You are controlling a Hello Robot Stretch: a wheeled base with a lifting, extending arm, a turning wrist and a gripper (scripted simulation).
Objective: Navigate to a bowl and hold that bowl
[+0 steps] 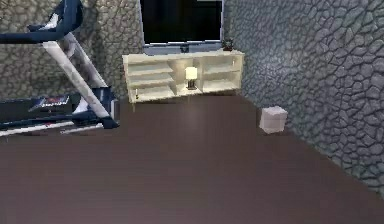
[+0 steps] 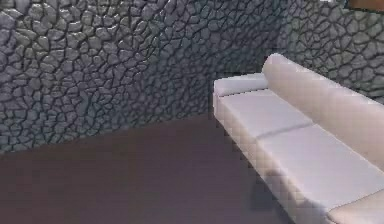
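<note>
A pale wooden shelf unit (image 1: 183, 76) stands against the far wall in the forward view, with a dark television (image 1: 181, 24) on top. In its middle compartment sits a small pale object on a dark base (image 1: 190, 77); I cannot tell what it is. A small dark item (image 1: 228, 44) rests on the unit's top at the right.
A treadmill (image 1: 55, 80) occupies the forward view's left. A small white box (image 1: 272, 119) sits on the dark floor near the stone wall at the right. In the arm side view a long white sofa (image 2: 300, 130) runs along the right, with stone wall (image 2: 110, 70) behind.
</note>
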